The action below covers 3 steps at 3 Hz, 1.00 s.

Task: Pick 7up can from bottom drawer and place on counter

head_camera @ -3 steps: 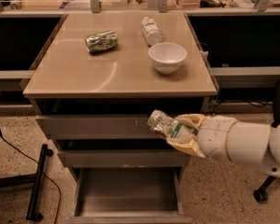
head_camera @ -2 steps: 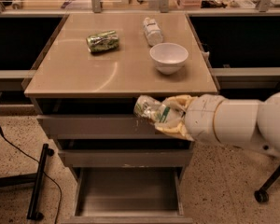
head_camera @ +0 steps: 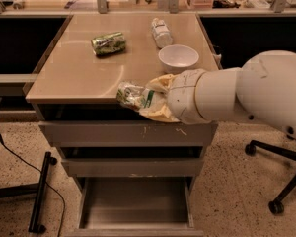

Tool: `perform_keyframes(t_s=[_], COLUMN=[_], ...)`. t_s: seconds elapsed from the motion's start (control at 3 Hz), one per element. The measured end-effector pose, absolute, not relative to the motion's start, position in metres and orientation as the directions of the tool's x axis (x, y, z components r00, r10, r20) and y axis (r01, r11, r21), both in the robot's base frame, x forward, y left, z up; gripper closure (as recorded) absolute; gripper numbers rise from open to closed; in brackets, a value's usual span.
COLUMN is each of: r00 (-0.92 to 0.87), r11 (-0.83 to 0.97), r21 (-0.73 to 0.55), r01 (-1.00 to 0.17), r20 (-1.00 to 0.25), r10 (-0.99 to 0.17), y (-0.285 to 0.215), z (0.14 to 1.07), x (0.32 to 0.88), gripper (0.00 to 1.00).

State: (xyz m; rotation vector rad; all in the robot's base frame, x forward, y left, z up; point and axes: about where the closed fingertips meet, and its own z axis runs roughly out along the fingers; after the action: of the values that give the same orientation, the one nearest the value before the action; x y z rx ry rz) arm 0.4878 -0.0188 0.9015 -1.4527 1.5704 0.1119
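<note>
Gripper [head_camera: 151,99] — counter [head_camera: 74,75] edge, clasping 7up can [head_camera: 132,95] (sideways)

High front view; end effector [head_camera: 149,100] at counter [head_camera: 74,70] edge

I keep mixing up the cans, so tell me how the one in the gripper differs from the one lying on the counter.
Colour: the 7up can is pale silvery-white with green markings; the green can is darker green all over. Support: the gripper clamps the 7up can at the front edge of the counter; the green can lies free farther back. Both are small drink cans turned on their sides.
</note>
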Motion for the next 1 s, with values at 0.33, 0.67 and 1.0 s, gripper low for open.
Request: perform_keyframes(t_s=[0.33,0.67,1.0], r00=[0.168,0.199,0.221], r11=[0.286,0.270,0.251], r21=[-0.511,-0.510,-0.498], r01=[-0.810,-0.817,-0.830], r20=[-0.671,-0.688,-0.707], r10=[-0.722,-0.698,-0.672], y=[-0.018,-0.017,-0.024], z=[0.901,0.899,0.894], x=[0.488,0.507,0.550], gripper=[1.00,1.00,1.00])
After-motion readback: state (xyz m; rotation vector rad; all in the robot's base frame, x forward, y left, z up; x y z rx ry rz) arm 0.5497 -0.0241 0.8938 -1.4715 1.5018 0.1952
